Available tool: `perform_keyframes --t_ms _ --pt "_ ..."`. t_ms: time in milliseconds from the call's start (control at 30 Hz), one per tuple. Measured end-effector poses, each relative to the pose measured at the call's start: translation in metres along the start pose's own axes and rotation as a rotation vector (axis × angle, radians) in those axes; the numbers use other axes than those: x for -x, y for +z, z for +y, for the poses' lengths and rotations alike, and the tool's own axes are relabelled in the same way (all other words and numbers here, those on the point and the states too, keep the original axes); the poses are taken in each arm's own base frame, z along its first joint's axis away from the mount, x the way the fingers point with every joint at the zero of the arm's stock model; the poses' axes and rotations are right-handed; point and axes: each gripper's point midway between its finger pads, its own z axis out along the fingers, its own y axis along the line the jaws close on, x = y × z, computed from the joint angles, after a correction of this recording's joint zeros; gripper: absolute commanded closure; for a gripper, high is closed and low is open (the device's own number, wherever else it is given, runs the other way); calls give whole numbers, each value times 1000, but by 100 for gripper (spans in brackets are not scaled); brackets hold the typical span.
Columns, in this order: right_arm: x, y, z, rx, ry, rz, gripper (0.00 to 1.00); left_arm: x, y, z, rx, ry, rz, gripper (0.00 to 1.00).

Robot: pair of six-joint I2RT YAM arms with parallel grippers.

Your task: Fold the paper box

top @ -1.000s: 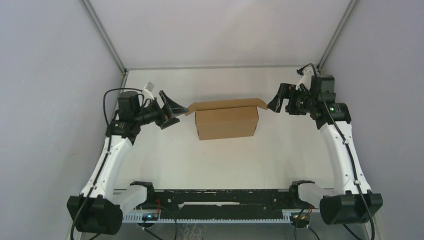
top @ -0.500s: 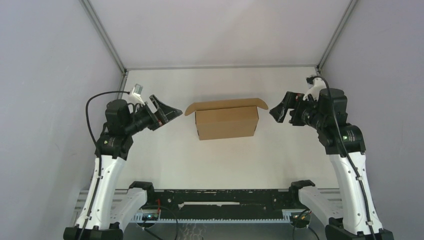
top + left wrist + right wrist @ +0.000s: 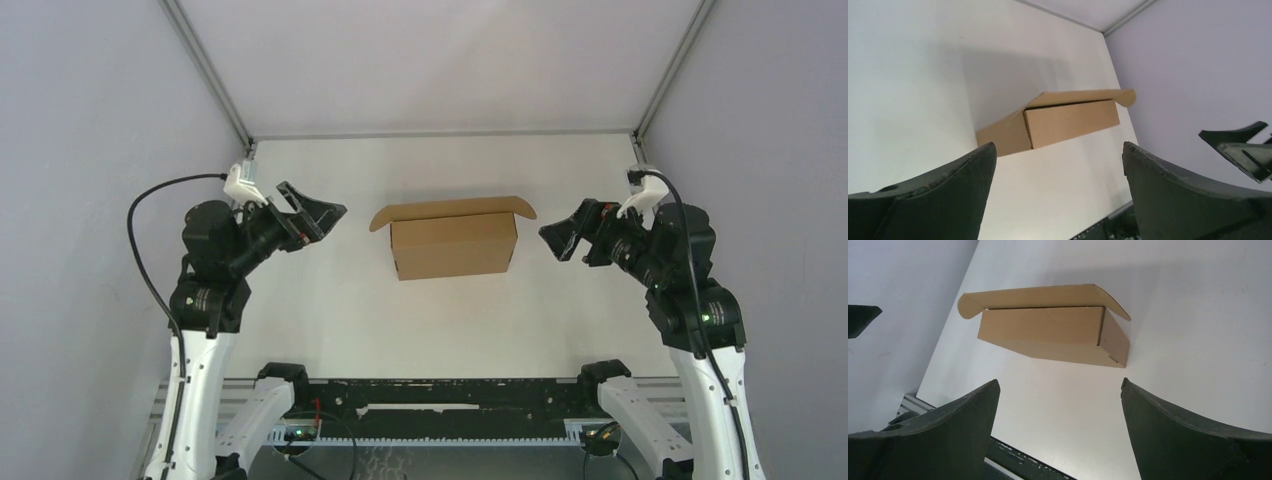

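— Where do the hands stand?

— Both are empty. The left gripper [image 3: 325, 220] hangs in the air off the left end of the paper box [image 3: 455, 250] with its jaws spread as wide as they go, holding nothing. The right gripper [image 3: 553, 242] mirrors it off the right end, equally wide and equally empty. Both are aimed inward at the box, and neither touches it.

— And the box itself?

— It sits about mid-tabletop, a little nearer the far edge than the near one, between the two grippers and well apart from each. Its body is already up, with squared walls and its long front face towards the arms. The lid [image 3: 452, 210] lies over the top but is not shut — both wrist views show a dark gap under it, and its rounded ears [image 3: 378, 219] splay out past both ends.

— So what is left?

— By the look of it, only the closing: the lid pressed flat and its ears tucked inside. Whether a front lip must also be tucked can't be seen from here.

— Anything in the way?

— Nothing lies on the white tabletop [image 3: 450, 320] between either gripper and the box. Grey walls [image 3: 90, 150] hem in both sides, and a black rail [image 3: 450, 395] lines the near edge. The likeliest nuisance is the box itself — light, unheld and apt to slide if pushed from one end only.
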Motion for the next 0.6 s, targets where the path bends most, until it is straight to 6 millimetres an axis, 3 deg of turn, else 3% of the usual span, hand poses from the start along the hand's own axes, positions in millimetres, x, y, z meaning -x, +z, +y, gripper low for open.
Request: perform_keyframes --t_ms 267,600 --pt "8 1 11 60 -4 -28 0 34 -18 -11 60 93 -93 0" --pt "11 -7 14 72 -15 -66 0 36 -17 -9 70 103 -99 0"
